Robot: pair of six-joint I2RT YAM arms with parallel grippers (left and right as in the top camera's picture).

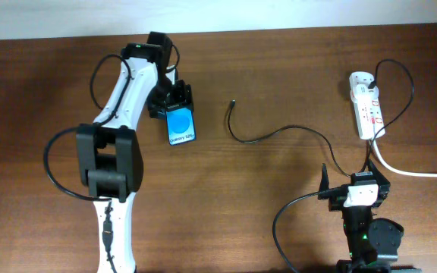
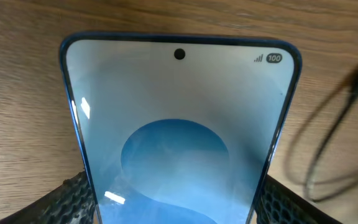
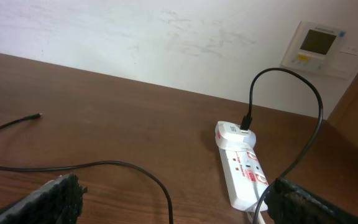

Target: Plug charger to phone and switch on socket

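Observation:
The phone [image 1: 181,127] with its lit blue screen is held just above the table at centre left. My left gripper [image 1: 177,100] is shut on its upper end. In the left wrist view the phone [image 2: 179,124] fills the frame between my fingers [image 2: 173,205]. The charger, a thin black cable [image 1: 279,130], curls across the middle, its connector tip [image 1: 234,100] lying free right of the phone. The cable shows in the right wrist view [image 3: 104,165] too. The socket [image 1: 367,110], a white power strip, lies at the far right, also in the right wrist view [image 3: 244,165]. My right gripper [image 1: 353,176] is open and empty, near the front right.
A thick white cord [image 1: 416,171] runs from the socket to the right edge. A white adapter [image 3: 234,135] with a black lead is plugged into the socket's far end. A wall panel [image 3: 319,46] hangs on the wall behind.

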